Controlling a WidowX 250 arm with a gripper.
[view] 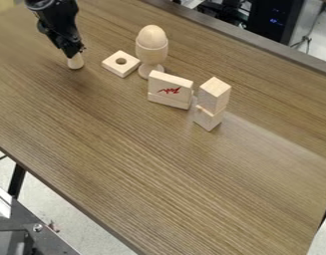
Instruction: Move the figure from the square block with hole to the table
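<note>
One rounded figure is near the square wooden block.

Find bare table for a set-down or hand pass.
Widest: table between the stacked blocks and its lower-left edge; also right of that stack. Crowded: gripper at figure, then holed block, egg cup, red-marked block, stack.
</note>
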